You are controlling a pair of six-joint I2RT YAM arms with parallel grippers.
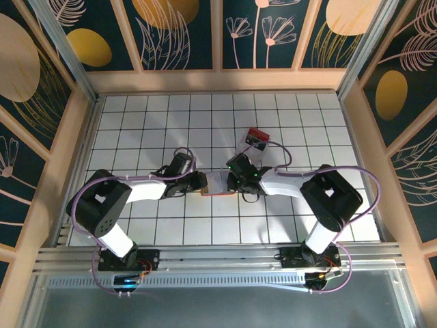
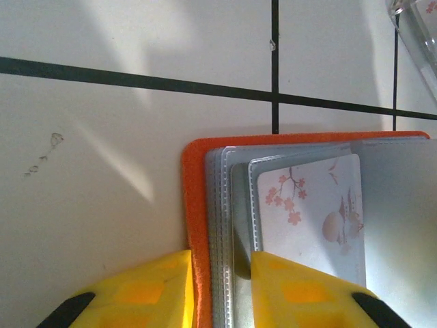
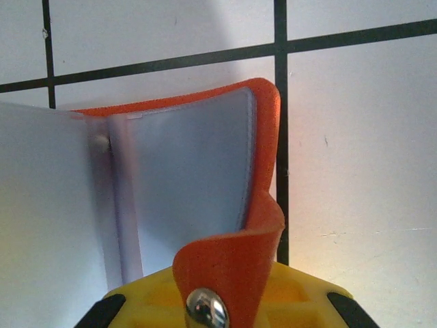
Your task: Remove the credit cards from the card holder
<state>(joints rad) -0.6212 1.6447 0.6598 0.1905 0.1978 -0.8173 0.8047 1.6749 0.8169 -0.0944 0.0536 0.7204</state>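
The card holder (image 1: 217, 183) lies open on the tiled table between my two grippers. In the left wrist view its orange rim (image 2: 194, 205) frames grey sleeves, and a white card with pink blossoms (image 2: 311, 205) sits in the top sleeve. My left gripper (image 2: 222, 294) straddles that rim. One yellow finger (image 2: 136, 294) rests on the table against the rim, the other finger (image 2: 307, 294) over the sleeves, with a narrow gap between. My right gripper (image 3: 225, 304) is slightly open at the holder's orange snap flap (image 3: 229, 263), which curls up from the blue-grey inside (image 3: 184, 171).
A clear box with red contents (image 1: 258, 139) stands just behind the right gripper; its edge (image 2: 416, 27) shows in the left wrist view. White tiles with black lines surround the holder. Wooden walls border the table on three sides.
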